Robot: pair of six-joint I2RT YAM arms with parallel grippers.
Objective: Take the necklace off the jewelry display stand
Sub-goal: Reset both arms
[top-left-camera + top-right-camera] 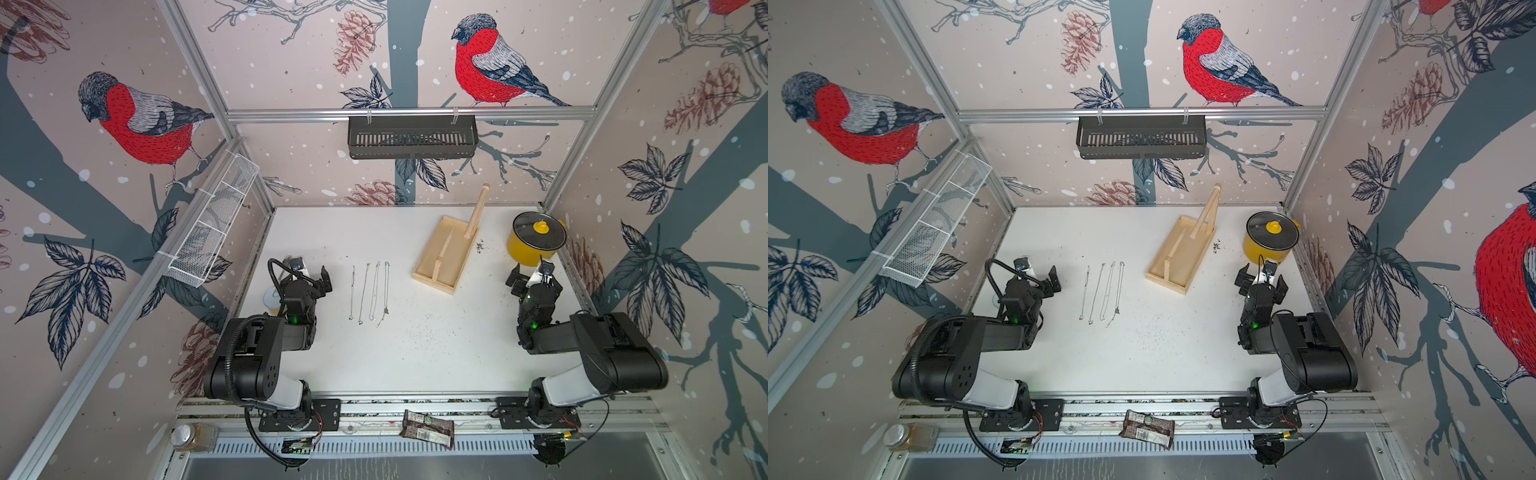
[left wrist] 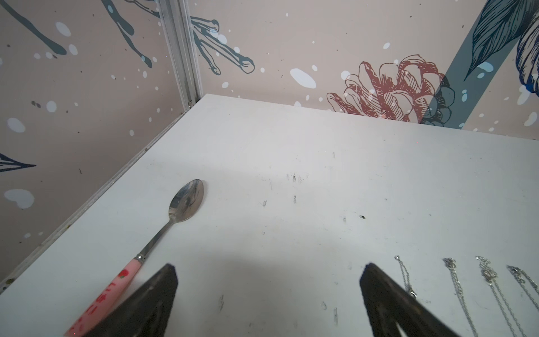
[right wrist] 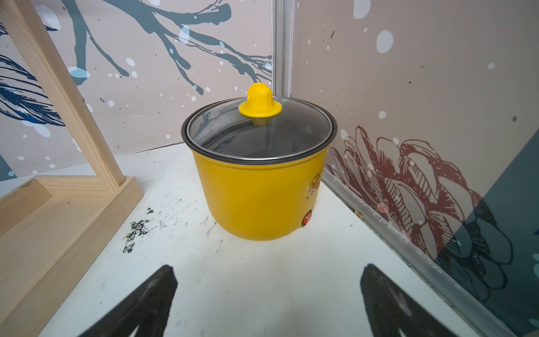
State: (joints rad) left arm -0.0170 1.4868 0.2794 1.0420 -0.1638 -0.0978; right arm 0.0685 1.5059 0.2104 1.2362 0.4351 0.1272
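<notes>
The jewelry display stand (image 1: 446, 259) (image 1: 1177, 259) of pale wood stands at the back right of the white table, and its tray base (image 3: 58, 210) also shows in the right wrist view. No chain shows on its round crossbar (image 1: 478, 210). Several thin silver necklaces (image 1: 364, 291) (image 1: 1096, 293) (image 2: 454, 280) lie side by side on the table left of the stand. My left gripper (image 1: 309, 274) (image 1: 1038, 276) (image 2: 268, 268) hovers open just left of them, with nothing in it. My right gripper (image 1: 536, 278) (image 1: 1262, 280) (image 3: 267, 270) is open and empty in front of the pot.
A yellow pot (image 1: 536, 245) (image 3: 259, 189) with a glass lid stands in the back right corner. A pink-handled spoon (image 2: 163, 230) lies by the left wall. A black basket (image 1: 411, 137) and a white wire basket (image 1: 212, 228) hang on the walls.
</notes>
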